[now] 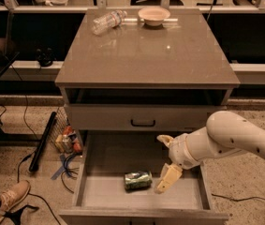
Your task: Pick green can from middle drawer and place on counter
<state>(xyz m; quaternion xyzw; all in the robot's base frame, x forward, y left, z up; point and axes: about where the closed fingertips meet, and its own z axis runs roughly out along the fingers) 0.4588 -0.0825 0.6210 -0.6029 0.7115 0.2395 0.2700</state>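
Note:
The green can [138, 180] lies on its side on the floor of the open middle drawer [105, 197], near the middle front. My gripper [160, 164] is inside the drawer, just right of the can and apart from it. It is open and empty, with one finger [168, 178] low beside the can and the other [163, 139] higher up. The counter [146, 55] is the glossy grey-brown top above.
A clear plastic bottle [107, 21] lies on its side and a pale bowl [154, 15] stands at the counter's back edge. A shut drawer front with a black handle [143, 123] sits above the open drawer. Cables, bottles and a person's shoe [5, 198] are on the floor at left.

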